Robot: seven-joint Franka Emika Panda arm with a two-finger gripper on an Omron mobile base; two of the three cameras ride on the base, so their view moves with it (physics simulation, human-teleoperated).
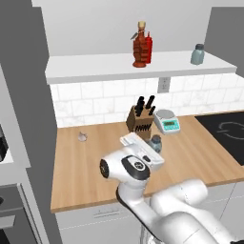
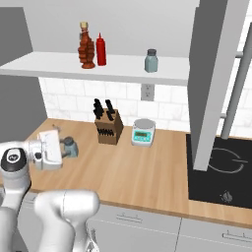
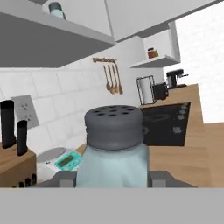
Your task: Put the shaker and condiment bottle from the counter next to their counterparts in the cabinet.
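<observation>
The shaker [image 3: 114, 148], a pale blue-grey jar with a dark holed cap, sits between my finger pads [image 3: 65, 179]. My gripper [image 1: 153, 144] is shut on it, low over the counter [image 1: 90, 167], just in front of the knife block. The right base view shows the shaker [image 2: 69, 146] poking out of the hand. I cannot tell whether it touches the wood. The condiment bottle [image 1: 140, 47], dark red-brown and ribbed, stands on the cabinet shelf [image 1: 95, 66] beside the slim red squeeze bottle [image 1: 149, 47]. The greenish-grey shaker [image 1: 198, 54] stands further right on that shelf.
A knife block [image 1: 140, 119] and a kitchen scale [image 1: 167, 120] stand against the tiled backsplash. A black cooktop [image 1: 226, 128] lies at the right. A small pale object [image 1: 83, 137] rests on the counter's left part. A tall grey panel [image 2: 211, 74] hangs right of the shelf.
</observation>
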